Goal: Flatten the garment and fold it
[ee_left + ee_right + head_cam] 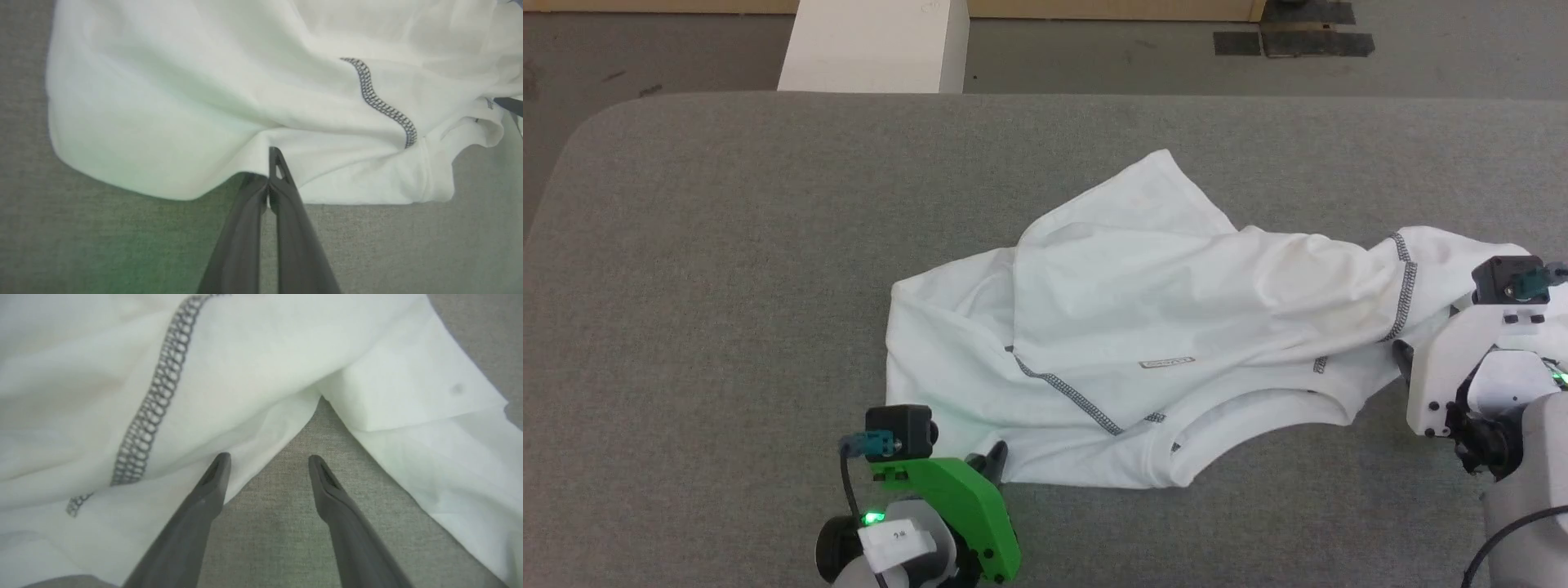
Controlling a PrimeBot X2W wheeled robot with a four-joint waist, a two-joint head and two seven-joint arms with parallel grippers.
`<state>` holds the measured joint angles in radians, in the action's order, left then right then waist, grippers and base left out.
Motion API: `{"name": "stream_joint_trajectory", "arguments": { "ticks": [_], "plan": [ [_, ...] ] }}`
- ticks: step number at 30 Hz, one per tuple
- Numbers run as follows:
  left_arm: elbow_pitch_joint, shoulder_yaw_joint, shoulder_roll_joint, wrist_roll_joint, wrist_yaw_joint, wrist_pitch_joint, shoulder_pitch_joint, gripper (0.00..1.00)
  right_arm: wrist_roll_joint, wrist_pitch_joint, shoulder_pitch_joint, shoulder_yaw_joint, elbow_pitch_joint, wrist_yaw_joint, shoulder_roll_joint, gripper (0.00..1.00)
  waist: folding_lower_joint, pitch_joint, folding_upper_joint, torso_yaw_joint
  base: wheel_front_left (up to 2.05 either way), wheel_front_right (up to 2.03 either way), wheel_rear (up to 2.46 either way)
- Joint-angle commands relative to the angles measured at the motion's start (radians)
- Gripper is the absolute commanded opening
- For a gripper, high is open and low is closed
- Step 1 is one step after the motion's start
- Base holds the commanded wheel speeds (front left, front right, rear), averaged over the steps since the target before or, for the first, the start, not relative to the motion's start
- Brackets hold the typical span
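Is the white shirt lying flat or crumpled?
Crumpled. The garment shows overlapping layers and raised wrinkles, not one flat sheet.

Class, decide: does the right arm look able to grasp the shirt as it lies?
Probably yes: the right end effector is open, an edge of the shirt lies right before it, nothing between.

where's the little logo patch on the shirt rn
In the head view, the patch lies on the shirt a little right of centre, just right of the grey zigzag seam, on the shirt's near half toward the robot.
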<state>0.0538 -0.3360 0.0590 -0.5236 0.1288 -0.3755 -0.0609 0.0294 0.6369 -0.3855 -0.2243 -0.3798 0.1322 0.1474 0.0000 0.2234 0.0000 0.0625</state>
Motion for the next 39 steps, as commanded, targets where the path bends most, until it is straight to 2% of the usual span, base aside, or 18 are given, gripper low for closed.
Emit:
{"name": "stream_joint_trajectory", "arguments": {
  "ticks": [1, 7, 8, 9, 10, 11, 17, 23, 27, 31, 34, 39],
  "plan": [
    [-0.005, 0.000, 0.005, -0.001, 0.003, 0.006, -0.007, 0.00, -0.018, 0.002, -0.027, -0.006, -0.022, -0.002, -0.004, 1.00, 0.0000, 0.016, 0.0000, 0.007, 0.00, 0.00, 0.00],
    [-0.006, -0.008, 0.004, -0.001, 0.004, 0.011, -0.018, 0.00, -0.051, -0.007, -0.081, -0.017, -0.103, -0.002, -0.012, 1.00, 0.0000, 0.037, 0.0000, 0.008, 0.00, 0.00, 0.00],
    [-0.005, -0.009, 0.004, -0.001, 0.004, 0.012, -0.020, 0.00, -0.050, -0.004, -0.087, -0.018, -0.115, -0.002, -0.013, 0.86, 0.0000, 0.038, 0.0000, 0.008, 0.00, 0.00, 0.00],
    [-0.005, -0.009, 0.004, -0.001, 0.004, 0.013, -0.023, 0.00, -0.051, -0.004, -0.093, -0.015, -0.126, -0.002, -0.014, 0.25, 0.0000, 0.040, 0.0000, 0.008, 0.00, 0.00, 0.00],
    [-0.004, -0.010, 0.004, -0.002, 0.004, 0.014, -0.024, 0.00, -0.049, -0.010, -0.097, -0.013, -0.131, -0.002, -0.013, 0.04, 0.0000, 0.042, 0.0000, 0.008, 0.00, 0.00, 0.00],
    [-0.003, -0.010, 0.004, -0.002, 0.004, 0.016, -0.026, 0.00, -0.047, -0.016, -0.102, -0.012, -0.138, -0.002, -0.011, 0.00, 0.0000, 0.043, 0.0000, 0.007, 0.00, 0.00, 0.00],
    [0.004, -0.010, 0.003, -0.010, 0.000, 0.034, -0.026, 0.00, -0.004, -0.049, -0.102, -0.004, -0.134, -0.002, 0.006, 0.00, 0.0000, 0.022, 0.0000, 0.003, 0.00, 0.00, 0.00],
    [-0.021, 0.026, -0.002, -0.089, -0.016, 0.092, -0.015, 0.00, 0.140, -0.032, -0.030, 0.022, -0.037, -0.002, 0.025, 0.00, 0.0000, -0.031, 0.0000, -0.007, 0.00, 0.00, 0.00],
    [-0.069, 0.074, -0.006, -0.200, -0.029, 0.147, -0.006, 0.00, 0.302, 0.057, 0.052, 0.047, 0.101, -0.002, 0.044, 0.00, 0.0000, -0.079, 0.0000, -0.022, 0.00, 0.00, 0.00],
    [-0.134, 0.119, -0.008, -0.299, -0.045, 0.201, -0.013, 0.00, 0.479, 0.195, 0.131, 0.046, 0.278, -0.002, 0.066, 0.00, 0.0000, -0.135, 0.0000, -0.042, 0.00, 0.00, 0.00],
    [-0.180, 0.148, -0.008, -0.354, -0.052, 0.214, -0.045, 0.00, 0.594, 0.280, 0.157, -0.001, 0.413, -0.002, 0.062, 0.00, 0.0000, -0.169, 0.0000, -0.051, 0.00, 0.00, 0.00],
    [-0.232, 0.192, 0.020, -0.376, -0.056, 0.197, -0.165, 0.00, 0.670, 0.354, 0.108, -0.097, 0.544, -0.002, 0.033, 0.00, 0.0000, -0.200, 0.0000, -0.056, 0.00, 0.00, 0.00]
  ]
}}
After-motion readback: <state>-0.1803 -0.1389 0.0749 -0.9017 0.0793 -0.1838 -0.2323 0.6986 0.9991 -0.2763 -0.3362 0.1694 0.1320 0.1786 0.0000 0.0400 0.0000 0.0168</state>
